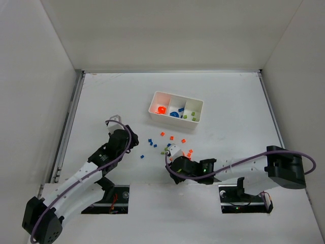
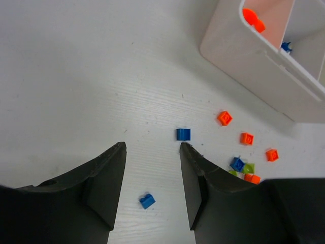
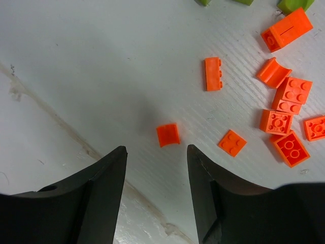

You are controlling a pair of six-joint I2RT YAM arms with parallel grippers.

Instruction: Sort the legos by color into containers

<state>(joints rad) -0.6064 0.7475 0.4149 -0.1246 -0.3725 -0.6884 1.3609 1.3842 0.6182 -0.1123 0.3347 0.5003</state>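
One blue brick: between fingers of spread, empty left gripper
One orange curved piece: just before wide, empty right gripper

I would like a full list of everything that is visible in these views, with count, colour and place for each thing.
tray: one, white, three compartments, far middle of table
sorted legos: few; orange left compartment, blue middle, green right
loose orange legos: several, between tray and arms
loose blue legos: few, same area
loose green legos: few, same area
table: one, white
left gripper: black, open, empty, above blue lego
right gripper: black, open, empty, above orange legos
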